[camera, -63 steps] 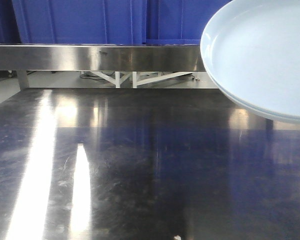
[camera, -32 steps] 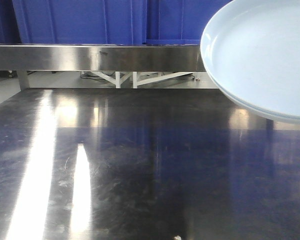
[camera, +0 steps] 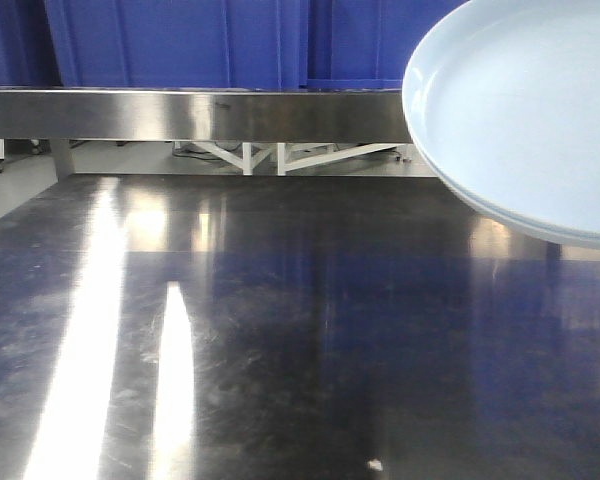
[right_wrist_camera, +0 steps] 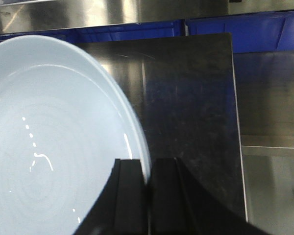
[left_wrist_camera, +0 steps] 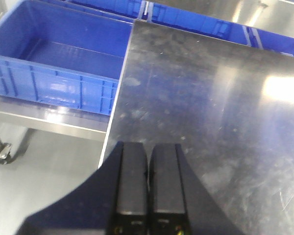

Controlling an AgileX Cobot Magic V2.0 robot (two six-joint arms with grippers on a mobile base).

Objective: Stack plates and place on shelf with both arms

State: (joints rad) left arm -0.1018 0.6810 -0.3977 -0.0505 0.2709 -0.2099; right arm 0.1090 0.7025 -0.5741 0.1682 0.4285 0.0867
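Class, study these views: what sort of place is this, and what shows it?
Likely an industrial kitchen or lab mock-up: a stainless steel table, a steel shelf behind it, blue plastic crates, and stacked plates.

Two round pale blue-white plates (camera: 525,110), one steel tabletop (camera: 280,330), one black left gripper (left_wrist_camera: 148,147), one black right gripper (right_wrist_camera: 148,164), at least three blue plastic crates (left_wrist_camera: 59,63)

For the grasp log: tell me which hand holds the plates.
The right hand: it is shut on the rim of the plates. The left hand is shut with nothing in it, over the steel table.
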